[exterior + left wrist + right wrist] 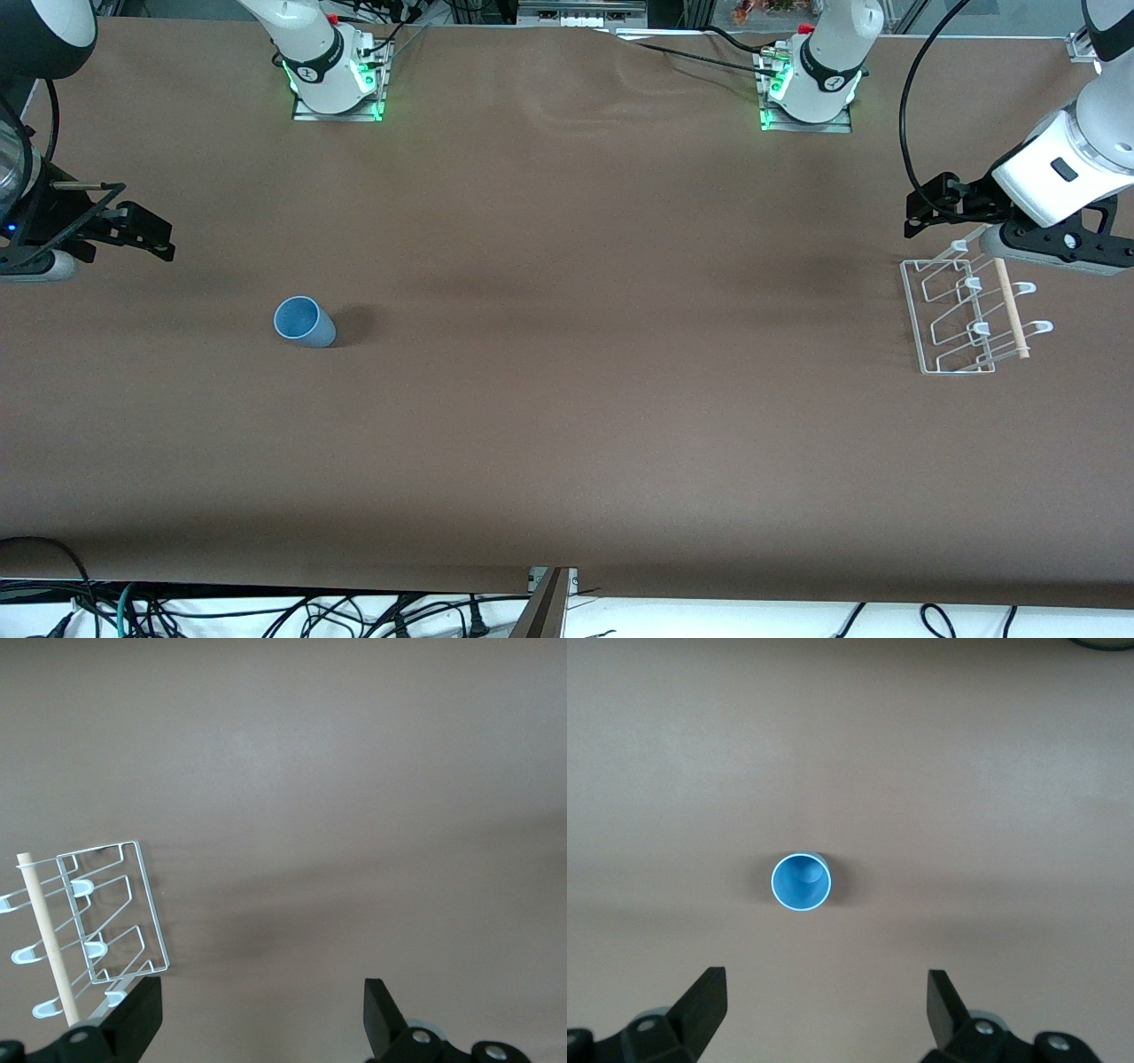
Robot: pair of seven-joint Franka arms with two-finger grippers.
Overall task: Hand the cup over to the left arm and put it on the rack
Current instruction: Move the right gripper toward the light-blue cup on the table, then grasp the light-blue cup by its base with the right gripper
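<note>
The light-blue cup (pixel 304 322) stands upright, mouth up, on the brown table toward the right arm's end; the right wrist view shows it (pixel 802 881) from above. My right gripper (pixel 146 232) is open and empty over the table, apart from the cup (pixel 827 997). The white wire rack (pixel 912 312) with its wooden dowel (pixel 1010 306) lies at the left arm's end. My left gripper (pixel 923 211) is open and empty, over the table at the rack's edge (pixel 261 1005). The rack (pixel 152 904) and dowel (pixel 49 939) also show in the left wrist view.
The two arm bases (pixel 337 75) (pixel 811 84) stand along the table's edge farthest from the front camera. Cables (pixel 266 611) and a metal bracket (pixel 549 602) hang at the nearest edge. The brown table cover (pixel 576 354) lies between cup and rack.
</note>
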